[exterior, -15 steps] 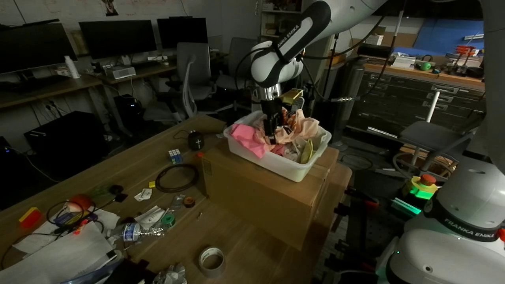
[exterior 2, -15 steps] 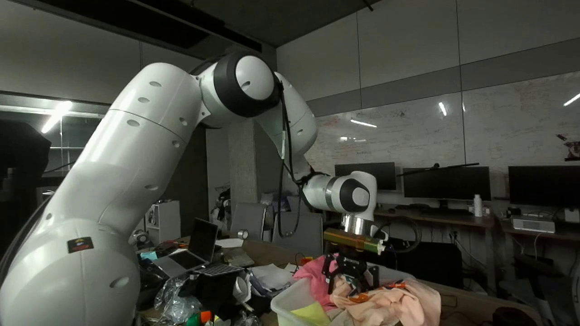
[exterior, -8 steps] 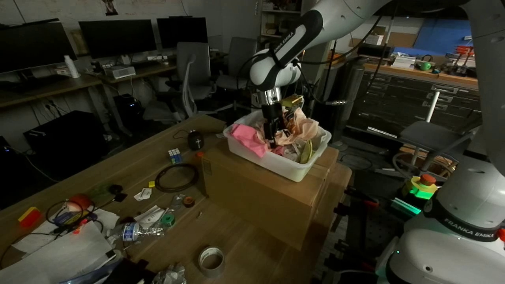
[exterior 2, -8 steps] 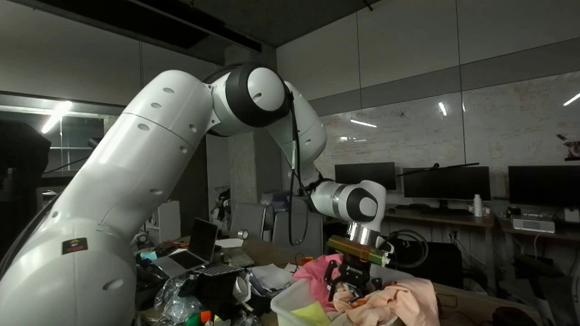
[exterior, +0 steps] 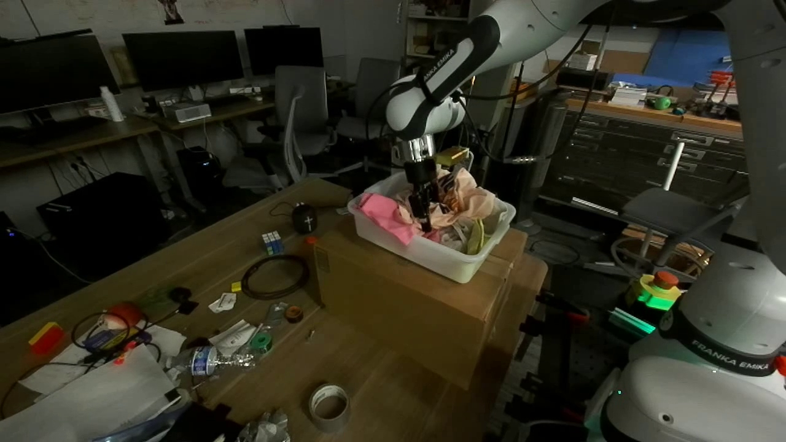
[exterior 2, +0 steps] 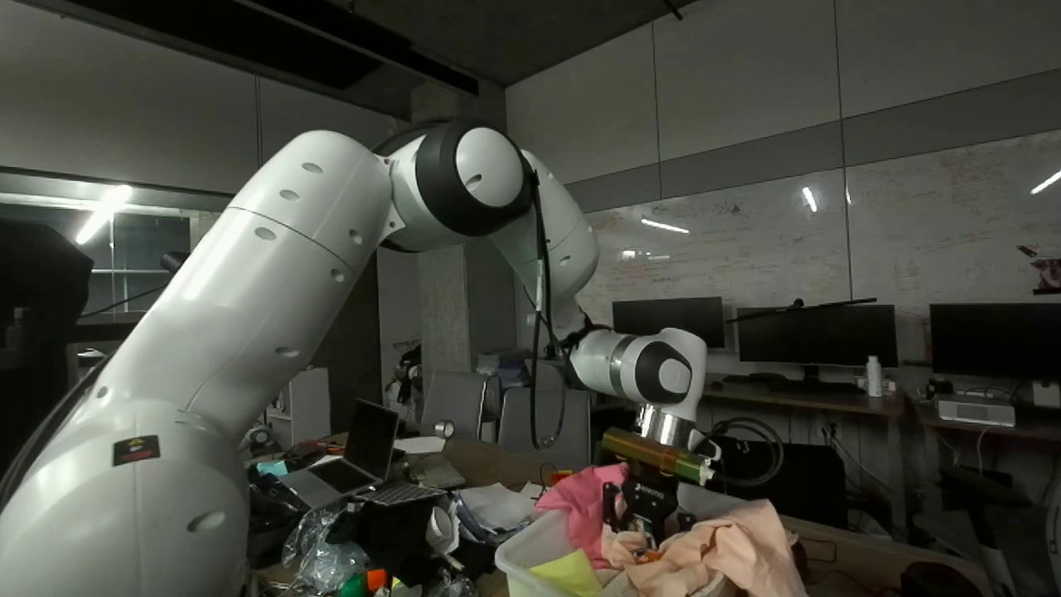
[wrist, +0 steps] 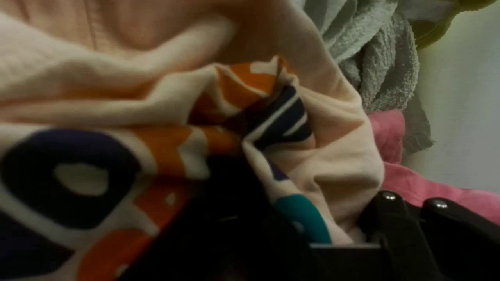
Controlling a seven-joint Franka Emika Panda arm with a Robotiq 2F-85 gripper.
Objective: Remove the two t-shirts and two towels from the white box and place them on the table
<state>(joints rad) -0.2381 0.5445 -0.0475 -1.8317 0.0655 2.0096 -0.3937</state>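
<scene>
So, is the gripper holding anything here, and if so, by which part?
Cannot be told: the gripper reaches into the printed peach cloth, but the wrist view is too dark there to show a grip.

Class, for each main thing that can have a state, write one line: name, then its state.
White box, upright, open-topped
Peach cloth, crumpled in the white box
Pink cloth, rumpled
Pale towel, bunched
Fingers, in the peach cloth, grip hidden
Cardboard box, closed on top
Laptop, open
Monitors, screens dark
Bottle, lying on its side
Cable, coiled
Stop button, base lit green
</scene>
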